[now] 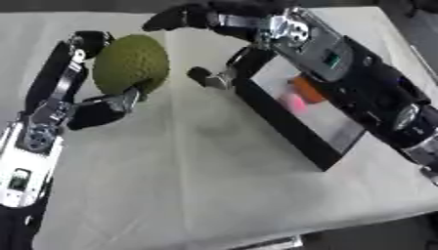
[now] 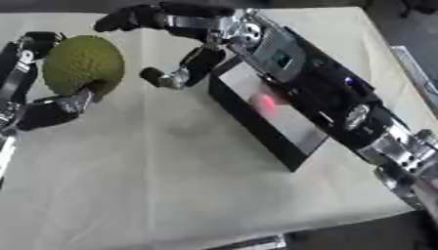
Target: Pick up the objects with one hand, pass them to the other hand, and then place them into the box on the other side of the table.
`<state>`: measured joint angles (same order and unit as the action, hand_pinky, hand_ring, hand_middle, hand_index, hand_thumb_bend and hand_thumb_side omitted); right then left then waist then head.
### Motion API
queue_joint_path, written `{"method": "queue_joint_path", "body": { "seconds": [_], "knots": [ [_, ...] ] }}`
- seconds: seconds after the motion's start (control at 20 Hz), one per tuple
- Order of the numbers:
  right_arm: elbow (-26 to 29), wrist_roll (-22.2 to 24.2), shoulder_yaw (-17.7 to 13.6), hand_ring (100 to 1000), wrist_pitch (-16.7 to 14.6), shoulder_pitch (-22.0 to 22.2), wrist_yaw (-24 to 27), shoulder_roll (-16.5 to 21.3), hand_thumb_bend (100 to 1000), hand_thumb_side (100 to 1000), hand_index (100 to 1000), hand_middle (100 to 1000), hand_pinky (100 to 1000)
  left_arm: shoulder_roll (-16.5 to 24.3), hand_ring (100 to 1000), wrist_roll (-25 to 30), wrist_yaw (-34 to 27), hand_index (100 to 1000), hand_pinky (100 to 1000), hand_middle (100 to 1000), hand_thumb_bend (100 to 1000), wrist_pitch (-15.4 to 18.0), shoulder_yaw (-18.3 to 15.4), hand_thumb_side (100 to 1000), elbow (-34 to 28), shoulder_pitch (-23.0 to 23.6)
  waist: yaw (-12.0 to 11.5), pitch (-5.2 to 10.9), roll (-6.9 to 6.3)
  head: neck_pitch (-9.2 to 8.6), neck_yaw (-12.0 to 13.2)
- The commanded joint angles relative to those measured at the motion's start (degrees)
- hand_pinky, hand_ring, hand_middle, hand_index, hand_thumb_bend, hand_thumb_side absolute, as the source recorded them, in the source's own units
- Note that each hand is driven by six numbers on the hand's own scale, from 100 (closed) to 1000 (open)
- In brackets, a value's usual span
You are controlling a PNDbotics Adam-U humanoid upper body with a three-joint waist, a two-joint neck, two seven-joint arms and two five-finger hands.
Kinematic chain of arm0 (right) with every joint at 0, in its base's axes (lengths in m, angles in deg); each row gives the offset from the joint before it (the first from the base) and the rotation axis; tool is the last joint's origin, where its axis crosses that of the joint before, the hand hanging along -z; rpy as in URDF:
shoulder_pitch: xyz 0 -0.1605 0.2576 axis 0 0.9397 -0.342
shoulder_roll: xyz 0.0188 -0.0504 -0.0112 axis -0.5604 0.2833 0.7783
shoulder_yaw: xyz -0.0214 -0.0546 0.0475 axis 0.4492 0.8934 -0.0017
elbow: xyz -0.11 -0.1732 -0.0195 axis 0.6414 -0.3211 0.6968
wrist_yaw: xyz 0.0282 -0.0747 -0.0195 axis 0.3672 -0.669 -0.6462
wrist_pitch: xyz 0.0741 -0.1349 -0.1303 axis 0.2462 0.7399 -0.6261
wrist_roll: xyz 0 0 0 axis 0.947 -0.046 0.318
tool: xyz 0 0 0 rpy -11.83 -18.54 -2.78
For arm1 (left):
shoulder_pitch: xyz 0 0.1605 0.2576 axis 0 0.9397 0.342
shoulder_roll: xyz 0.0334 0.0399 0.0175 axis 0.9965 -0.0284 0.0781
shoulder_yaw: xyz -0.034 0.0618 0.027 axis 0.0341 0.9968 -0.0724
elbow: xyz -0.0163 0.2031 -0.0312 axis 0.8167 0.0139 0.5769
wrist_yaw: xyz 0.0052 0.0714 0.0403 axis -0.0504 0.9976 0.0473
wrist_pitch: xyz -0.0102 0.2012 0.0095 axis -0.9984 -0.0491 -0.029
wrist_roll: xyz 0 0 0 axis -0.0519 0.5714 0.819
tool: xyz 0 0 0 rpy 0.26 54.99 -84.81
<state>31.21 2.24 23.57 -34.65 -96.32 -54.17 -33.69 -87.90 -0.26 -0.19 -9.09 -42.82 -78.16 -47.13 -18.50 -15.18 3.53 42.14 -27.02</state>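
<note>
1. No text, label, brand, number or sign could be read anywhere in either view.
2. The right arm [image 1: 329, 53] carried a small green mark at about 1 o'clock in the left eye view, but it showed no legible characters.
3. The left arm [image 1: 21, 178] bore a small dark mark at about 8 o'clock, also unreadable.

Lab-like setting: cloth-covered table [image 1: 214, 185]
</note>
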Motion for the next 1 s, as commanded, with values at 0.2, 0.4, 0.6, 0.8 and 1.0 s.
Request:
{"method": "queue_joint_path", "body": {
  "seconds": [0.2, 0.4, 0.6, 0.8, 1.0],
  "knots": [
    [-0.9, -1.0, 0.4, 1000, 0.4, -2.0, -2.8, -0.7, 100, 100, 1000, 945, 1000, -1.8, 516, -0.6, 1.1, 531, 739, 450, 100, 0.4, 0.3, 286, -0.8, -1.6, -0.2, 0.70, 0.02, -0.53, -0.6],
    [-1.2, -1.6, 0.9, 1000, 1.0, -2.8, -4.1, -1.5, 100, 100, 1000, 869, 1000, -2.8, 516, -0.5, 1.7, 535, 739, 450, 100, 0.5, 0.3, 291, -0.3, -1.7, -0.2, 0.47, 0.10, -0.44, -0.8],
    [-1.4, -2.1, 1.2, 1000, 1.8, -3.0, -4.5, -2.0, 100, 100, 934, 745, 1000, -3.6, 515, -0.7, 1.7, 539, 739, 450, 100, 0.4, 0.1, 307, 0.1, -1.9, -0.2, 0.27, 0.14, -0.33, -1.0],
    [-1.8, -3.3, 1.3, 1000, 3.0, -3.1, -4.6, -2.3, 100, 100, 803, 593, 1000, -4.1, 516, -0.9, 1.6, 544, 740, 451, 100, 0.5, 0.2, 314, 0.1, -2.0, -0.2, 0.19, 0.16, -0.24, -1.0],
    [-2.0, -5.4, 1.5, 907, 4.6, -3.0, -2.6, -2.6, 100, 100, 690, 476, 963, -4.4, 517, -1.3, 1.6, 558, 738, 457, 100, 0.6, 0.2, 325, 0.0, -2.0, -0.3, 0.20, 0.16, -0.26, -0.9]
  ]
}}
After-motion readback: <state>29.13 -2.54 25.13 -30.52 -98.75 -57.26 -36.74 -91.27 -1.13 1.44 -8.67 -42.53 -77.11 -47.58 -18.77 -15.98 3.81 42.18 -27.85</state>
